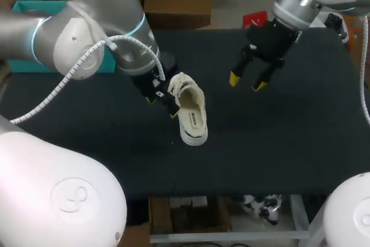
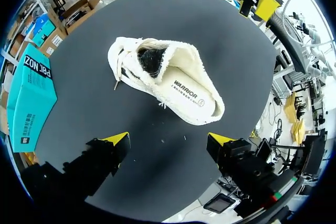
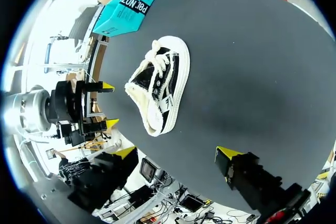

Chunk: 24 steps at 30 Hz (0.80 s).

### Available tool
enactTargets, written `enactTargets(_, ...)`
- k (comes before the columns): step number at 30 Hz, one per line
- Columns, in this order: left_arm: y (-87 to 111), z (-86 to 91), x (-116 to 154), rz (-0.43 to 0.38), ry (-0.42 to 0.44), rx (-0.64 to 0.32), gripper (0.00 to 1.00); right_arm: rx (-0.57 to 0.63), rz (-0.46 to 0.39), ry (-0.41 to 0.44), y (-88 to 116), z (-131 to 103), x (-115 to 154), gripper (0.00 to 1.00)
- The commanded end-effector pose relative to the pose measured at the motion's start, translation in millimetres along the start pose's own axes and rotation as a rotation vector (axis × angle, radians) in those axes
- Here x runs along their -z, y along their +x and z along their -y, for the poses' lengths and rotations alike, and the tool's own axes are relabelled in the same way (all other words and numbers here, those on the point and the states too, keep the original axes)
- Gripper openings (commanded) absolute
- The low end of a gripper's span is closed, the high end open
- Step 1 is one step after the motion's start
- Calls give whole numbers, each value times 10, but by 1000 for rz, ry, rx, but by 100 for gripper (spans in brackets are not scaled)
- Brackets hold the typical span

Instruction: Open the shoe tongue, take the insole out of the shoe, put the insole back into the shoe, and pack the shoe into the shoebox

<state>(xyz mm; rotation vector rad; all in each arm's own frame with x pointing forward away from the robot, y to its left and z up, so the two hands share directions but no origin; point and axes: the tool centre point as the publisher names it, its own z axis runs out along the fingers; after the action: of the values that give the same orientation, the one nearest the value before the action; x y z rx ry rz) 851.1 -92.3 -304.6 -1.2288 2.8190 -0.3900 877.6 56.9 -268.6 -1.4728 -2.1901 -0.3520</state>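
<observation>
so, nearest to me on the desk (image 1: 289,143) is the shoe (image 1: 191,117), a cream low-top standing upright on its sole, with the heel end near and the laced end far. the insole (image 2: 191,95) looks to be sitting inside it, lying along the bottom with the printed side showing. just left of the shoe is my left pincer (image 1: 162,108), fingers spread wide and holding nothing. one tip is right at the shoe's rim, but i can't tell if it's touching. from its own camera the shoe lies ahead of the tips, not between them. farther back and off to the right, well apart from the shoe, my right pincer (image 1: 247,83) hangs above the desk, also wide open and empty. at the far left edge is the teal shoebox (image 1: 17,7), mostly hidden behind my left arm.

my read: we're at the insole part and nothing's packed yet. i honestly can't say whether the insole is waiting to come out or has already gone back in. if it's still to come out, the next move needs one pincer to pin the shoe while the other works a fingertip under the insole's heel edge. the shoe looks floppy, so a one-sided push would probably just shove it along.
</observation>
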Motion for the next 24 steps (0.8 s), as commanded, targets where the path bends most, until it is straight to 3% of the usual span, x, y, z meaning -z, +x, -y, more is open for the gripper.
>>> enactTargets(1, 27, 24, -14, 1, -4, 19, 100, 13, 13, 20, -9, -5, 29, 100)
enactTargets(2, 67, 29, -31, -7, -11, 17, 100, 19, 34, 9, -17, 23, 54, 100)
enactTargets(4, 84, 73, -63, -14, -38, 115, 100, 33, 70, -27, -14, 102, 87, 100)
enactTargets(12, 132, 246, -267, -12, -103, 346, 100, 92, 167, -153, -79, 332, 110, 100)
enactTargets(15, 119, 345, -346, 16, -126, 417, 100, 196, 201, -132, -151, 386, 84, 100)
enactTargets(24, 177, 493, -433, 115, -127, 548, 100, 196, 201, -132, -151, 386, 84, 100)
